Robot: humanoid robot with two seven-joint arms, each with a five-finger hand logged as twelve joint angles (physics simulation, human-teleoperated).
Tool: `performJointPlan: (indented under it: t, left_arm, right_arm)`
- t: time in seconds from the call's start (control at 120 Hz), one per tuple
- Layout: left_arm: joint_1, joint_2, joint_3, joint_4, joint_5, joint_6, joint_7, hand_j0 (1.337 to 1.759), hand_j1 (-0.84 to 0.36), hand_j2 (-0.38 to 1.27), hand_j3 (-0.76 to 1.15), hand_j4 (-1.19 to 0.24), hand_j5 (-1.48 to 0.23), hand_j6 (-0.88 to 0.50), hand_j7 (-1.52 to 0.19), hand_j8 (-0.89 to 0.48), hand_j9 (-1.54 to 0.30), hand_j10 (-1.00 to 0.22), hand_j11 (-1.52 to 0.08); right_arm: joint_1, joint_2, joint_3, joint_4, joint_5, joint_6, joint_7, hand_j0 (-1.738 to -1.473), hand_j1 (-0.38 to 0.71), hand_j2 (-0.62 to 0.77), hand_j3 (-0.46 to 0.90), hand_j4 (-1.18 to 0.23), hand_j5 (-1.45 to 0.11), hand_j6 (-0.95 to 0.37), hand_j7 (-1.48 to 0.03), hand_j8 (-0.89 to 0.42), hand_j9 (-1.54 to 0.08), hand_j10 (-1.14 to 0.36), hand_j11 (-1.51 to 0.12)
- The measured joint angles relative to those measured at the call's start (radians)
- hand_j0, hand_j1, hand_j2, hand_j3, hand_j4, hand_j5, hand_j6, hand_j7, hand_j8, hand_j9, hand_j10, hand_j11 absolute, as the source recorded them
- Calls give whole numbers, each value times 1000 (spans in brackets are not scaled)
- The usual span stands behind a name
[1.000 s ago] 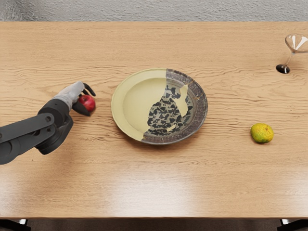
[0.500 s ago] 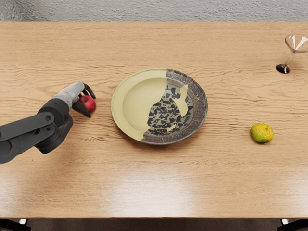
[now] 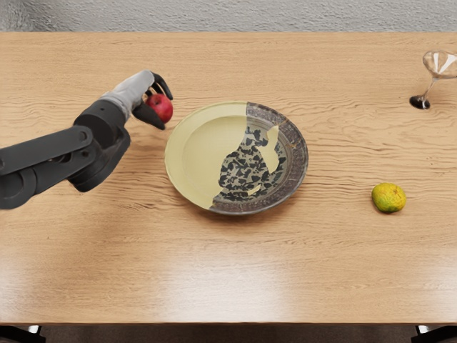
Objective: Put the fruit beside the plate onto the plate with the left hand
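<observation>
I see the left robot hand [image 3: 143, 93] curled closed around a small red apple [image 3: 161, 107], with dark fingers [image 3: 161, 85] wrapped over the top and the thumb underneath. The apple sits in the grip just outside the upper-left rim of the patterned plate [image 3: 176, 166], not over its bowl. On the bench [image 3: 228, 271], a yellow-green citrus fruit [image 3: 388, 197] lies well to the plate's right, and a cocktail glass [image 3: 435, 71] stands at the far right corner.
</observation>
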Motion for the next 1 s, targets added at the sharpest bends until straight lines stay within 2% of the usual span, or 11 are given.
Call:
performJointPlan:
  t: [0.192, 0.308, 0.475, 0.592, 0.658, 0.833, 1.0]
  left_arm:
    - [-60, -141, 1, -1, -16, -3, -2, 1651, -310, 433, 0, -536, -1039, -375, -1018, -393, -1013, -685, -1012]
    - [-63, -233, 2, 4, -22, -4, -2, 1650, -330, 472, 0, -513, -1078, -344, -1047, -372, -1037, -670, -1038]
    - [-54, -291, 8, 35, -22, -5, -2, 1649, -356, 520, 0, -468, -1117, -311, -1072, -347, -1054, -664, -1061]
    - [-50, -299, 11, 73, -15, 0, -1, 1652, -309, 464, 0, -533, -1018, -381, -993, -409, -975, -664, -980]
    - [-43, -309, 13, 95, -13, 1, -1, 1653, -314, 500, 0, -549, -971, -414, -952, -440, -934, -647, -938]
    - [-42, -316, 2, 122, -8, 4, -1, 1656, -124, 275, 0, -393, -621, -337, -613, -350, -605, -435, -607]
    - [-45, -313, -5, 126, -8, 7, -1, 1657, 1, 146, 0, -291, -427, -267, -423, -273, -420, -310, -420]
  right_arm:
    - [5, 0, 0, 0, -4, 0, 0, -1658, -349, 0, 0, 0, 0, -1, 0, 0, 0, 0, 0]
    - [6, 0, 0, 1, -5, 0, 0, -1658, -349, 0, 0, 0, 0, -1, 0, 0, 0, 0, 0]
    - [7, 0, 0, 1, -6, 0, 0, -1658, -349, 0, 0, 0, 0, -1, 0, 0, 0, 0, 0]
    - [7, 0, -1, 1, -6, 0, 0, -1658, -349, 0, 0, 0, 0, -1, 0, 0, 0, 0, 0]
    - [7, 0, -1, 1, -6, 0, 0, -1658, -349, 0, 0, 0, 0, -1, 0, 0, 0, 0, 0]
    - [9, 0, -2, 2, -7, 0, 0, -1658, -349, 0, 0, 0, 0, -1, 0, 0, 0, 0, 0]
    - [12, 0, -2, 2, -7, -1, 0, -1658, -349, 0, 0, 0, 0, -1, 0, 0, 0, 0, 0]
